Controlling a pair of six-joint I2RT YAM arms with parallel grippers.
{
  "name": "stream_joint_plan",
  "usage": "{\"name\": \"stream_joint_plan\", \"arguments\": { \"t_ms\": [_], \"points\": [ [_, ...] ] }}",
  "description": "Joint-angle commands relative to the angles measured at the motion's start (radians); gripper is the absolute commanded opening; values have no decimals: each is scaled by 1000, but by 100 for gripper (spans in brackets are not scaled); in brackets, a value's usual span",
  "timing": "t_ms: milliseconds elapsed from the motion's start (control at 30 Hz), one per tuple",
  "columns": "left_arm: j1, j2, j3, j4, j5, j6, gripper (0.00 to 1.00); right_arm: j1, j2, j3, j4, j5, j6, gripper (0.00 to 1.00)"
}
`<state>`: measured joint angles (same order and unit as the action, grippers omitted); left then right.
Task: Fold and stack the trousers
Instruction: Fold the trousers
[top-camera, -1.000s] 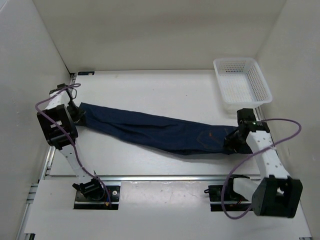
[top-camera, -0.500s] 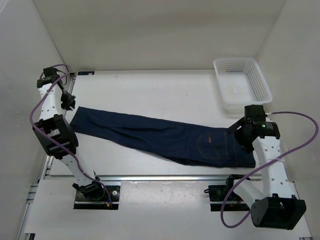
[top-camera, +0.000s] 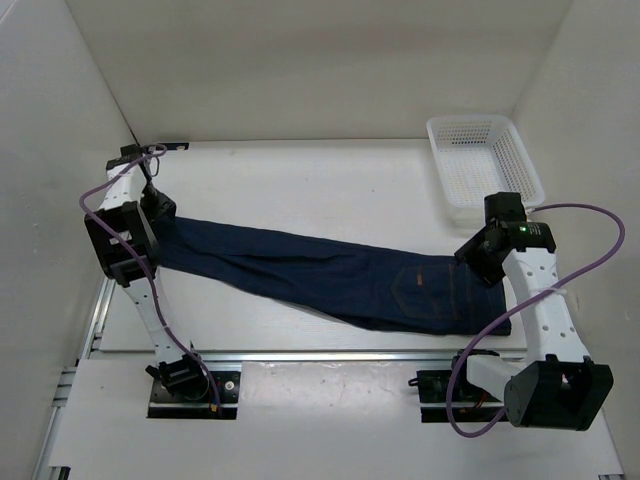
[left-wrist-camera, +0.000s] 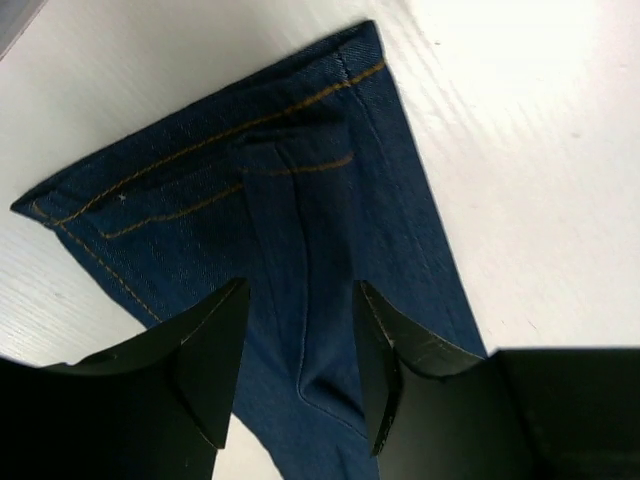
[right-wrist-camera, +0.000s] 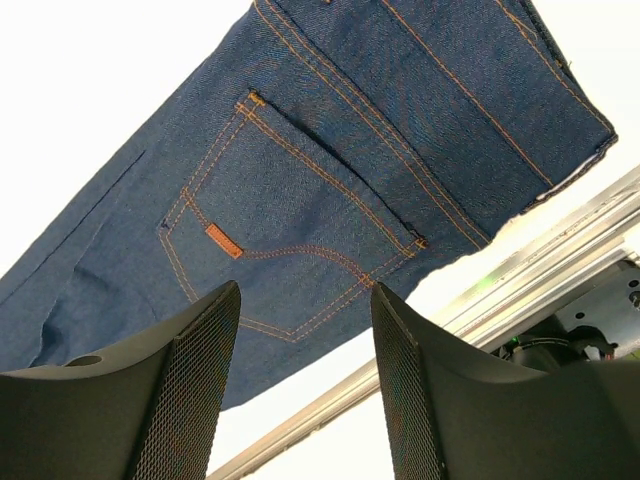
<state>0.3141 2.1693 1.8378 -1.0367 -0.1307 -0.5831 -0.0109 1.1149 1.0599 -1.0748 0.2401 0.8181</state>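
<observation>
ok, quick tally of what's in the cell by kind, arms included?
Jeans: 1
White mesh basket: 1
Robot arms: 2 (left arm, right arm)
Total: 4

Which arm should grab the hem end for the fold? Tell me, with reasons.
Left. The left gripper hangs open over the trousers at the hems; the right gripper is over the waist end.

Navy on white
Tan stitching on the dark navy-blue denim trousers; white flat bench; white plastic mesh basket.
</observation>
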Motion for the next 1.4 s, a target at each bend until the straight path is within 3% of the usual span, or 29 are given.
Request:
{"name": "stream_joint_plan", "arguments": {
  "t_ms": [0, 233, 333, 533, 667, 933, 967, 1000, 1367],
  "points": [
    [10, -20, 28, 46, 2, 6, 57, 3, 3, 40, -24, 7, -19, 60],
    [55, 3, 23, 60, -30, 2, 59, 3, 22, 20, -24, 18, 1, 60],
    [80, 3, 14, 69, -21, 2, 72, 3, 22, 20, -24, 18, 10, 60],
    [80, 52, 55, 69, 2, 2, 69, 3, 31, 11, -24, 18, 19, 60],
    [80, 95, 100, 69, 34, 2, 60, 3, 31, 2, -24, 18, 19, 60],
    [80, 98, 112, 69, 0, 2, 26, 3, 31, 2, -33, 18, 19, 60],
    [80, 98, 112, 55, -12, 2, 16, 3, 31, 2, -33, 18, 19, 60],
    [80, 98, 112, 44, -23, 2, 12, 3, 31, 2, -33, 18, 29, 60],
    [80, -104, 46, 34, -72, -7, 10, 3, 31, 2, -24, 7, 29, 60]
  ]
}}
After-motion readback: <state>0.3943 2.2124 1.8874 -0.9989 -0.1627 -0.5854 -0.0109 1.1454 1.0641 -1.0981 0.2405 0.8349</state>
